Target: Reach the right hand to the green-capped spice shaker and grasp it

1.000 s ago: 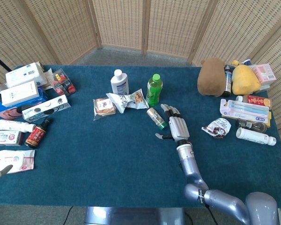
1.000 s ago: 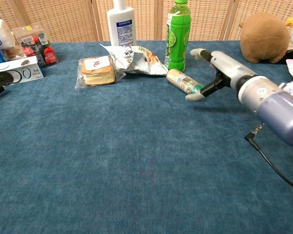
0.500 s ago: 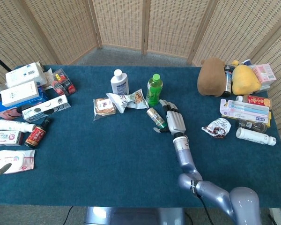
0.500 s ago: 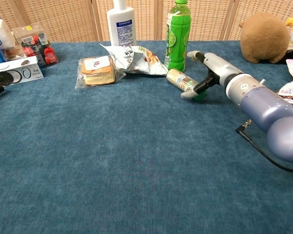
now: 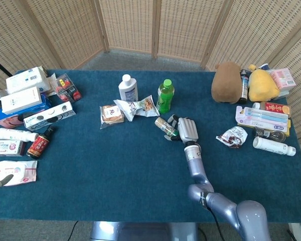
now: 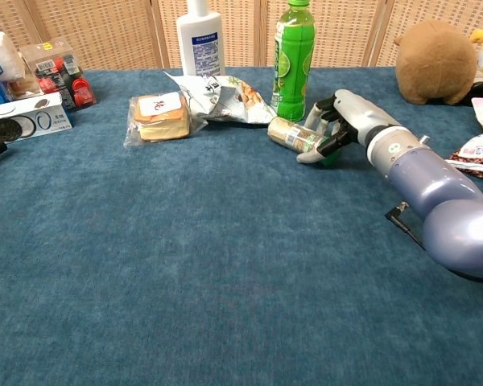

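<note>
The green-capped spice shaker (image 5: 165, 125) (image 6: 291, 134) lies on its side on the blue tablecloth, just in front of the green drink bottle (image 5: 165, 95) (image 6: 294, 56). My right hand (image 5: 187, 129) (image 6: 344, 121) grips its capped end, with fingers curled on its far side and the thumb on its near side. The green cap shows between the fingers and thumb. Only two fingertips of my left hand (image 5: 1, 183) show at the far left edge, spread wide apart and holding nothing.
A snack bag (image 5: 138, 107), a wrapped sandwich (image 5: 111, 114) and a white bottle (image 5: 127, 88) sit left of the shaker. A crumpled wrapper (image 5: 232, 136) and a brown plush (image 5: 228, 82) are to the right. Boxes and packets line both table ends.
My right hand moved forward and left to the shaker, and its fingers closed around the capped end. The shaker shifted slightly left.
</note>
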You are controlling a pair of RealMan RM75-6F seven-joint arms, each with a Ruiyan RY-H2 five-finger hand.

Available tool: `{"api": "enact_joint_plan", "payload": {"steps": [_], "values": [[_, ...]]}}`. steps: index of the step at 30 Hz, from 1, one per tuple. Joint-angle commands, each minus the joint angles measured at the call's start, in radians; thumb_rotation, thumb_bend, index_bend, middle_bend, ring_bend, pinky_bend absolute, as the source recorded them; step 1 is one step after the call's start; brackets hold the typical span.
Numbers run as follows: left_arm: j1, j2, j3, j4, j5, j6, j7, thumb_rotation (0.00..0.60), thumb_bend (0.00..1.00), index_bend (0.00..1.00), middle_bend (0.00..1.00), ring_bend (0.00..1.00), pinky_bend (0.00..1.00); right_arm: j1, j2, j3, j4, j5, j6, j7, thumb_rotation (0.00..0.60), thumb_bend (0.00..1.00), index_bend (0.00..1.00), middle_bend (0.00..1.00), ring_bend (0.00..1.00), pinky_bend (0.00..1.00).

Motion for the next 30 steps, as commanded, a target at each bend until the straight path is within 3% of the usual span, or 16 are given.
{"api": "enact_joint_plan", "payload": {"steps": [1, 8, 21, 30], "values": [[0.001, 0.000, 0.001, -0.002, 0.003, 0.001, 0.001, 0.600, 0.00, 0.07, 0.00, 0.00, 0.00, -0.012, 0.014, -0.003, -0.023, -0.011, 0.024, 0.006, 0.600, 0.09, 0.50, 0.75, 0.73, 0.89], [0.001, -0.001, 0.004, -0.007, 0.014, 0.002, 0.002, 0.600, 0.00, 0.07, 0.00, 0.00, 0.00, -0.061, 0.100, -0.001, -0.174, -0.038, 0.114, -0.004, 0.600, 0.11, 0.50, 0.75, 0.73, 0.89], [-0.003, 0.004, 0.010, -0.009, 0.034, -0.008, -0.022, 0.600, 0.00, 0.07, 0.00, 0.00, 0.00, -0.165, 0.361, 0.024, -0.698, -0.081, 0.298, -0.160, 0.600, 0.13, 0.50, 0.75, 0.73, 0.89], [-0.006, 0.005, 0.011, -0.008, 0.040, -0.012, -0.029, 0.600, 0.00, 0.07, 0.00, 0.00, 0.00, -0.160, 0.427, 0.045, -0.853, -0.074, 0.332, -0.237, 0.600, 0.12, 0.50, 0.75, 0.73, 0.89]]}}
